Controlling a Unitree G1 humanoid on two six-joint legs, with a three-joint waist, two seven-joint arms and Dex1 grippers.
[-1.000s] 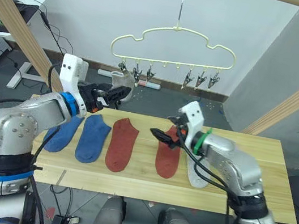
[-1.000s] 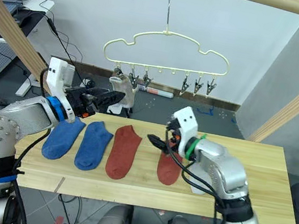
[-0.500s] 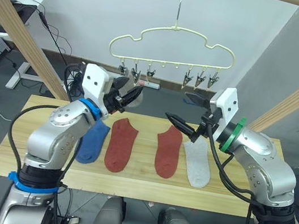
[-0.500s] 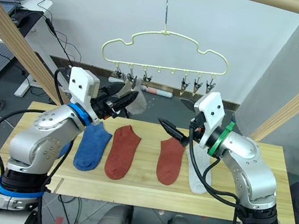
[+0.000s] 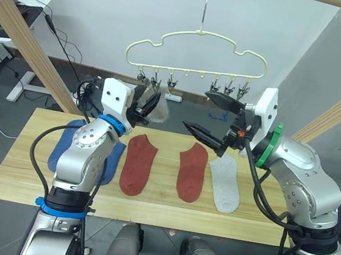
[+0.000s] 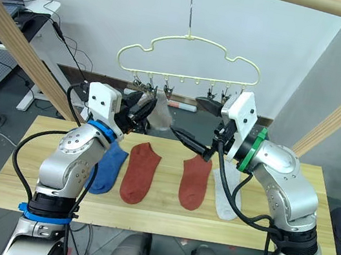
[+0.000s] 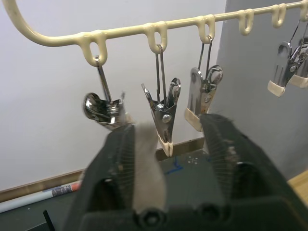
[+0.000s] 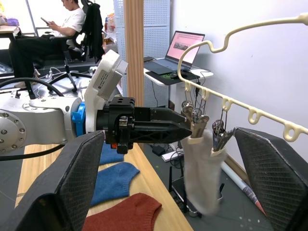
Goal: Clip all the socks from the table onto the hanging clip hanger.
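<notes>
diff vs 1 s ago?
The right arm rose from the table toward the hanger. The left gripper stayed at the same height, with its grey sock at the clips; the right gripper came up open beside it. Socks on the table stayed put.

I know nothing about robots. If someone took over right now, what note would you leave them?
Left gripper: raised at the left clips of the hanger, with a grey sock dangling there; I cannot tell whether a clip has it.
Right gripper: open, empty, raised beside that sock.
On the table: two blue socks, two red socks, one grey sock.
Done: at most one sock. Left: confirm it, then clip the other five.
</notes>
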